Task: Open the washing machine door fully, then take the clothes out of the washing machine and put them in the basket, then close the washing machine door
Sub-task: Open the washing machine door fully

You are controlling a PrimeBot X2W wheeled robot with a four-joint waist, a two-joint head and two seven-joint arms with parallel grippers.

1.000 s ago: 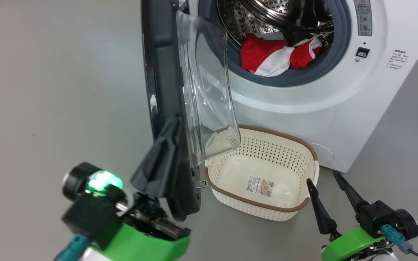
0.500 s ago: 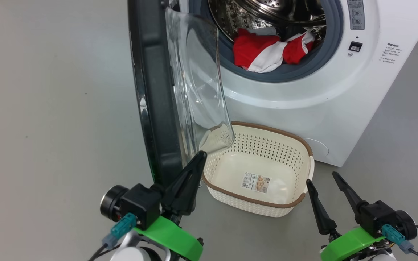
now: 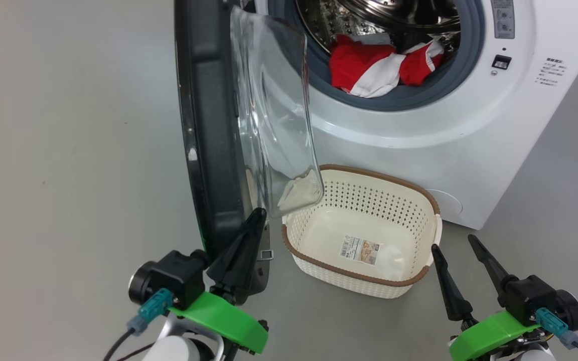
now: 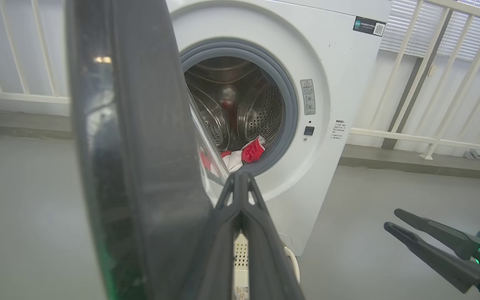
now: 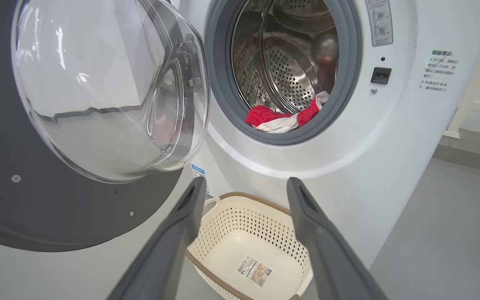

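The washing machine (image 3: pixel 419 130) stands with the washing machine door (image 3: pixel 208 125) swung out to its left, black rim edge-on in the head view and its glass bowl facing the drum. The clothes (image 3: pixel 379 67), red and white, lie at the drum's front lip (image 5: pixel 281 118). The basket (image 3: pixel 384 178) sits on the floor below the opening with nothing but a label sticker inside. My left gripper (image 3: pixel 257 215) is shut with nothing in it, its tips at the door's lower edge (image 4: pixel 240 177). My right gripper (image 3: pixel 453 243) stands open to the right of the basket (image 5: pixel 246 183).
Grey floor lies on all sides. White railings (image 4: pixel 423 83) run behind the machine on both sides, above a low ledge. The door's dark inner panel (image 5: pixel 36 208) reaches down close to the floor, left of the basket.
My left gripper has turned and moved down and a little right, from higher up in front of the door to just below the glass bowl. The head view has shifted slightly. The right gripper stays as it was.
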